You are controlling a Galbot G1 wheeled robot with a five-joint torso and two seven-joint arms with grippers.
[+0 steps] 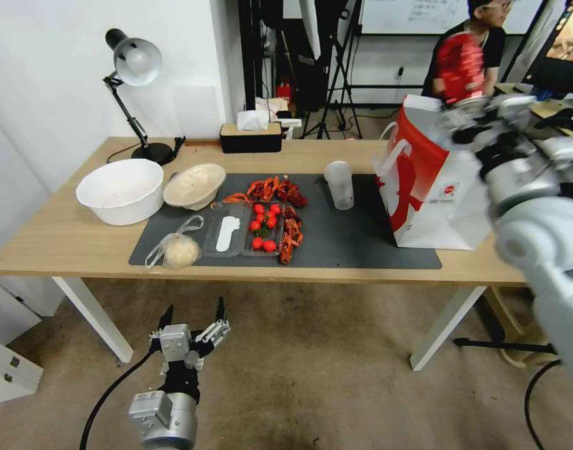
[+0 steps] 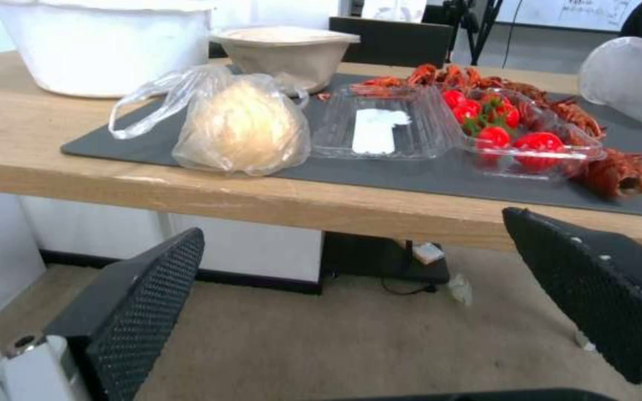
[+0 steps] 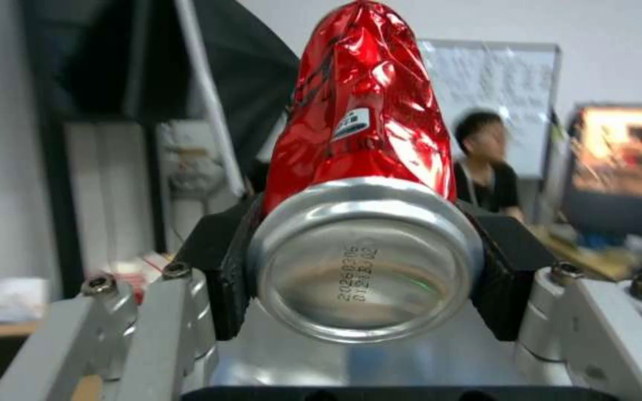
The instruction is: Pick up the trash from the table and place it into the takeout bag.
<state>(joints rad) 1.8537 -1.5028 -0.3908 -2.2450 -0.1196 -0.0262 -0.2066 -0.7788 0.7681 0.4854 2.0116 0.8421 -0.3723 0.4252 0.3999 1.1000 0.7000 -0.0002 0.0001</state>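
Observation:
My right gripper (image 1: 466, 103) is raised over the open top of the white and red takeout bag (image 1: 431, 187), which stands at the table's right end. It is shut on a crushed red can (image 1: 460, 62), seen end-on between the black pads (image 3: 365, 250). Trash lies on the table (image 1: 67, 244): a clear plastic cup (image 1: 340, 185), a beige bowl (image 1: 194, 185), and a clear bag with a beige lump (image 1: 175, 247) (image 2: 239, 125). My left gripper (image 1: 194, 315) (image 2: 365, 278) hangs open and empty below the table's front edge, facing the bagged lump.
A dark grey mat (image 1: 355, 247) also holds red crayfish shells (image 1: 279, 187) and a clear tray with cherry tomatoes (image 1: 263, 226) (image 2: 514, 142). A white bowl (image 1: 120, 190), a desk lamp (image 1: 135, 62) and a black tissue box (image 1: 250, 136) stand at the left and back.

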